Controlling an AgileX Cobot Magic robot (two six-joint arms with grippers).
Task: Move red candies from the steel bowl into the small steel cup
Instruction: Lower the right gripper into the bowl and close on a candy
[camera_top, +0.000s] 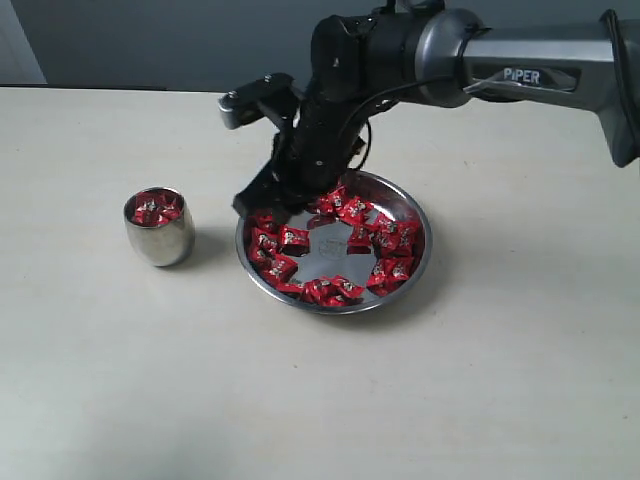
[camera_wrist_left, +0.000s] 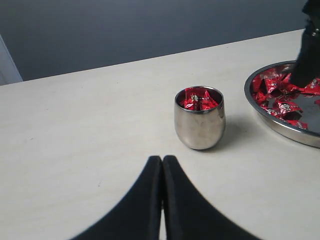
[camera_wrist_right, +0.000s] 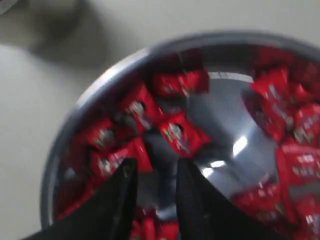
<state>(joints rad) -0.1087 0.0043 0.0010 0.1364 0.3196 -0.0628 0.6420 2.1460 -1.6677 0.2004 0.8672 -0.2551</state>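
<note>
As the right gripper (camera_wrist_right: 156, 165) hangs parted, red candies (camera_wrist_right: 177, 135) lie well below its tips.

A pale cream surface (camera_top: 330, 410) with a matte finish fills most of the exterior view. Behind its far edge stands a dark grey wall (camera_top: 150, 45), with a white panel (camera_top: 14, 45) at the left edge.

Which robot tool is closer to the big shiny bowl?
The right one. The right tool hangs open over the steel bowl, well above its red candies. The left tool, shut, is off the bowl, facing the small steel cup.
</note>
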